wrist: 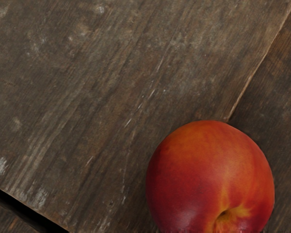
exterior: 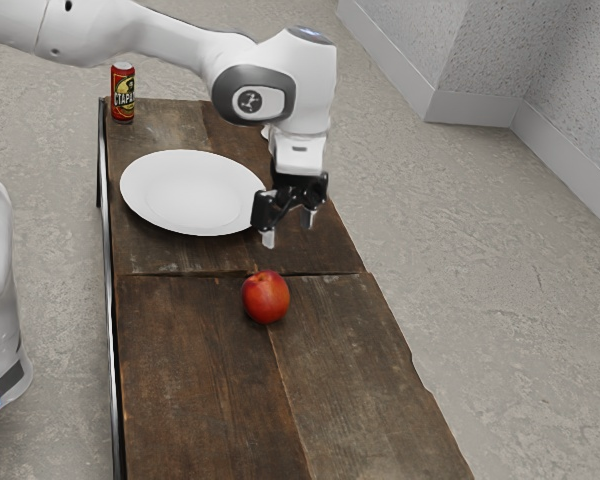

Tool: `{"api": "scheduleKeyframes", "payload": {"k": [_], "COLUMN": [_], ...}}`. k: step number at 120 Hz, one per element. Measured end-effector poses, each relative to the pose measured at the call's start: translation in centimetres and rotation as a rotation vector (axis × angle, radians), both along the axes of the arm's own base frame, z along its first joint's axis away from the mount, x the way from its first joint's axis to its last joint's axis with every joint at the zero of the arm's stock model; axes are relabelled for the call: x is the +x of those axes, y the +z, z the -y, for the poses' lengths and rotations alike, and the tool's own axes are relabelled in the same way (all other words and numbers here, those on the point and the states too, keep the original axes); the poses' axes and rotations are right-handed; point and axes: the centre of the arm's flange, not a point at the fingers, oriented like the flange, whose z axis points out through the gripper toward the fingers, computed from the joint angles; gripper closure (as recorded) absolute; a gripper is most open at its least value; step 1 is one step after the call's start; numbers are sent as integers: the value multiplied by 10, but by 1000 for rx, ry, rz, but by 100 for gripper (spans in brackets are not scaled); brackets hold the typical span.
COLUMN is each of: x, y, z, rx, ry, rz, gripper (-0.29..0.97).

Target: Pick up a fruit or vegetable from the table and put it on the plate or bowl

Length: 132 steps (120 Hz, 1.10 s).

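The round red-and-orange peach (exterior: 266,296) sat on the dark wooden table (exterior: 200,390), near the round white plate (exterior: 185,195) but not on it. The black gripper (exterior: 289,230) hung between them, fingers apart, holding nothing. The grabbing and moving were not done yet.

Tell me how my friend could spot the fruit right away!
Find the long dark wooden table. Just below the white plate in the exterior view, by the plank seam, sits the fruit. It is the only round, red-orange thing; the plate is flat, the can stands at the far corner.
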Motion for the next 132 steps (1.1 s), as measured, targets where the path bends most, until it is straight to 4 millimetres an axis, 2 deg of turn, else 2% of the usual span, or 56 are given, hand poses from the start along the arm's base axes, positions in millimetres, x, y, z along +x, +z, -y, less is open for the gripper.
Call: {"api": "scheduleKeyframes", "payload": {"k": [27, 73, 91, 114, 132], "x": [-15, -30, -42, -47, -48], "y": [-17, -21, -24, -25, -24], "z": [2, 6, 31, 59, 86], "rx": [-7, -29, -39, -48, 30], "ry": [-62, -134, -185, -240, -293], "rz": [-86, -174, -185, -180, -121], "gripper": [1, 1, 1, 1, 1]}}
